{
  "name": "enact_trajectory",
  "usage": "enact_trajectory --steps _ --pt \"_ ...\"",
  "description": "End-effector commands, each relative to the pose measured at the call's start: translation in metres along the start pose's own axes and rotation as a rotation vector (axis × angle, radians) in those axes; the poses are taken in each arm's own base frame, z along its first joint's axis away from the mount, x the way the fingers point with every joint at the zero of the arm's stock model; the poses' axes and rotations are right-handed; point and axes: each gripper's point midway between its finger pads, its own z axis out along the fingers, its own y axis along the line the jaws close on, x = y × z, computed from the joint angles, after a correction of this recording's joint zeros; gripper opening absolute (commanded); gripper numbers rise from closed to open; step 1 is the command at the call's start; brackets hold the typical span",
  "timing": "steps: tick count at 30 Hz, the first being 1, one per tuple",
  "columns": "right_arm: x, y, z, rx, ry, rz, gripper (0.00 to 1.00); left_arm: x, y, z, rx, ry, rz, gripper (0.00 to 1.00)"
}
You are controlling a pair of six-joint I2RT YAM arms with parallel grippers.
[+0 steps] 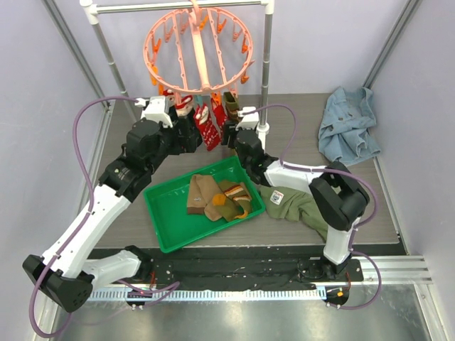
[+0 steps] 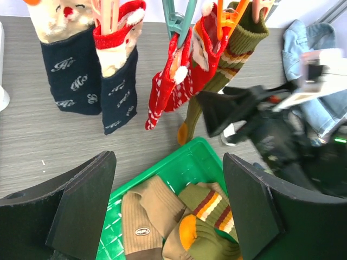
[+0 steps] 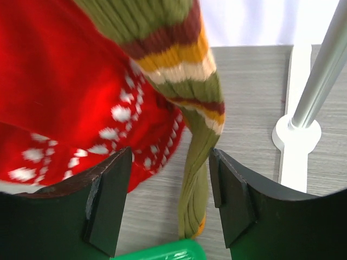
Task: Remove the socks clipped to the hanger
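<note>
The salmon-pink round hanger (image 1: 197, 44) hangs from the white rack. Still clipped to it are two navy socks (image 2: 73, 70), red patterned socks (image 2: 179, 81) and an olive striped sock (image 2: 233, 54). My left gripper (image 2: 169, 200) is open, high in front of the hanging socks and over the green tray, with nothing between its fingers. My right gripper (image 3: 171, 200) is open around the lower end of the olive striped sock (image 3: 200, 162), which hangs loose nearer the right finger. A red sock (image 3: 70, 97) hangs just past the left finger.
A green tray (image 1: 163, 213) between the arms holds several brown and olive socks (image 1: 217, 199). An olive-green shirt (image 1: 298, 202) lies right of it, a denim garment (image 1: 348, 124) at the back right. The rack's pole (image 1: 266, 71) and white base (image 3: 295, 135) stand close to my right gripper.
</note>
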Motion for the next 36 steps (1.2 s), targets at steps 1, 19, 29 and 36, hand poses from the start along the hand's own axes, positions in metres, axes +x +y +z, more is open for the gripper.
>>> enact_trajectory --steps 1,19,29,36 --pt "-0.023 -0.009 0.024 0.059 -0.093 0.038 0.66 -0.020 -0.007 -0.006 0.035 -0.071 -0.032 0.84" --pt "-0.007 -0.014 0.025 -0.073 -0.014 0.124 0.01 -0.014 -0.011 -0.004 0.056 -0.056 -0.043 0.84" --pt "-0.051 0.017 -0.029 -0.274 -0.008 0.209 0.01 -0.015 -0.012 -0.004 0.063 -0.056 -0.039 0.84" --pt "-0.079 0.043 -0.075 -0.407 -0.016 0.336 0.01 -0.011 -0.021 -0.005 0.110 -0.038 -0.036 0.84"
